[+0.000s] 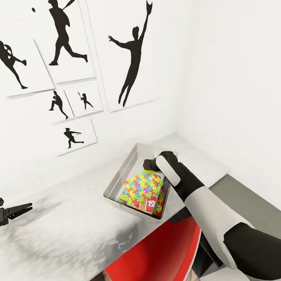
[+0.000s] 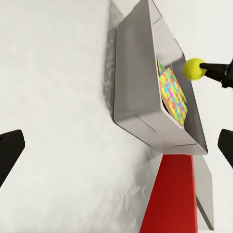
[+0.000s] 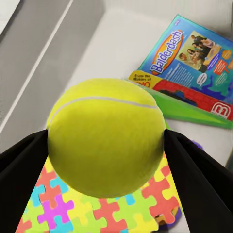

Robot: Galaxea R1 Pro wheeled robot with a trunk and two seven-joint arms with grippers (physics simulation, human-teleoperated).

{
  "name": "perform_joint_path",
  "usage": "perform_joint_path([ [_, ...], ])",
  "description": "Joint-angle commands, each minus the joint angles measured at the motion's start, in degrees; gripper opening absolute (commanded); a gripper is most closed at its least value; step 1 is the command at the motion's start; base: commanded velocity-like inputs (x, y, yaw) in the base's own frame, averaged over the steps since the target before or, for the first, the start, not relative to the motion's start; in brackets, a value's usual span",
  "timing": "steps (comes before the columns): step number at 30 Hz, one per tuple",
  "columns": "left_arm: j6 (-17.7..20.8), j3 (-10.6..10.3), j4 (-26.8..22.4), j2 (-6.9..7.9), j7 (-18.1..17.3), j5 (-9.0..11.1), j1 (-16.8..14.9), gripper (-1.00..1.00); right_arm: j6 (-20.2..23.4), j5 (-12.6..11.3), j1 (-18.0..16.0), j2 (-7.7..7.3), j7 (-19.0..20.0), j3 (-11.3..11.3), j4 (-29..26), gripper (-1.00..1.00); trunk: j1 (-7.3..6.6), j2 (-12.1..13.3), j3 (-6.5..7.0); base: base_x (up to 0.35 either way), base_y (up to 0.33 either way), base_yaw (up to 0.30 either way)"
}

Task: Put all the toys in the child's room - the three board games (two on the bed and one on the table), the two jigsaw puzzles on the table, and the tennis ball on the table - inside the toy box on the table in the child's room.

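the tennis ball is a plain yellow-green ball with a fuzzy skin and one pale curved seam across its upper side. it sits pinched between the two black fingers of the right gripper, which is closed on it, just above the toy box. being round, it has no long axis; the seam is all that marks its turn.

the toy box is a fairly deep light grey box with tall, upright walls, standing on the pale table near the far right corner of the room. its long side runs from the near left toward the far right, slanted against the table's edge.

inside it, a jigsaw puzzle lies on top of the pile: a thin square of interlocking red, yellow, blue and green pieces, resting a little tilted. a card box with a white "12" on red pokes out from under its near side. in the right wrist view, a blue board game lettered "balderdash" lies flat on the toy box floor past the ball, with a red band and a green side.

the left gripper is out at the left over the table, well apart from the toy box, its black fingers spread with nothing between them.

black baseball-player posters hang on the white wall behind. something red shows below the table's near edge.
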Motion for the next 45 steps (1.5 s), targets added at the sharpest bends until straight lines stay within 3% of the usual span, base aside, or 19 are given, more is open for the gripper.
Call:
perform_joint_path([
  [1, 0.6, -0.1, 0.0, 0.02, -0.2, 0.0, -0.1, 1.00, -0.2, -0.6, -0.1, 0.00, -0.5, 0.1, -0.1, -1.00, 0.04, -0.1, -0.11, 0.000, 0.000, 0.000],
  [9, 0.6, -0.1, 0.0, -0.16, -0.2, 0.1, -0.1, 1.00, -1.2, -0.4, -0.1, 0.00, -0.5, 0.3, -0.5, -1.00, 0.04, -0.1, -0.11, 0.000, 0.000, 0.000],
  [14, 0.9, -0.1, -0.1, -2.01, -0.2, 0.2, 0.0, 1.00, -2.3, -0.4, -0.4, 0.00, -0.5, 0.3, -0.5, -1.00, 0.04, -0.1, -0.19, 0.000, 0.000, 0.000],
  [17, 1.6, -0.1, -1.2, -4.04, -0.2, 0.1, -0.4, 1.00, -3.0, -0.4, -0.5, 0.00, -0.5, 0.3, -0.6, -1.00, 0.04, -0.1, -0.33, 0.000, 0.000, 0.000],
  [19, 3.3, -0.1, -4.2, -5.19, -0.2, 0.1, -0.6, 1.00, -3.3, -0.4, -0.5, 0.00, -0.5, 0.3, -0.6, -1.00, 0.04, -0.1, -0.46, 0.000, 0.000, 0.000],
  [24, 13.0, 0.1, -16.9, -7.27, -0.2, 0.2, -0.7, 1.00, -4.5, -0.4, -1.3, 0.00, -0.5, 0.4, -0.6, -1.00, 0.04, -0.1, -0.88, 0.000, 0.000, 0.000],
  [27, 16.7, 0.3, -21.6, -8.16, -0.2, 0.2, -0.8, 1.00, -4.7, -0.4, -1.7, 0.00, -0.5, 0.5, -0.6, -1.00, 0.04, -0.1, -1.15, 0.000, 0.000, 0.000],
  [31, 18.8, 0.4, -24.5, -9.40, -0.2, 0.1, -0.8, 1.00, -4.8, -0.3, -2.0, 0.00, -0.6, 0.6, -0.7, -1.00, 0.04, -0.1, -1.52, 0.000, 0.000, 0.000],
  [40, 19.3, 1.1, -25.2, -9.81, -0.2, 0.1, -0.8, 1.00, -4.4, 1.4, -3.2, 0.00, -0.6, 0.6, -3.4, -1.00, 0.04, -0.1, -2.36, 0.000, 0.000, 0.000],
  [45, 19.6, 2.7, -25.3, -9.51, -0.2, 0.3, -0.8, 1.00, -4.3, 1.6, -4.4, 0.00, -0.6, 0.7, -3.7, -1.00, 0.04, -0.1, -2.82, 0.000, 0.000, 0.000],
])
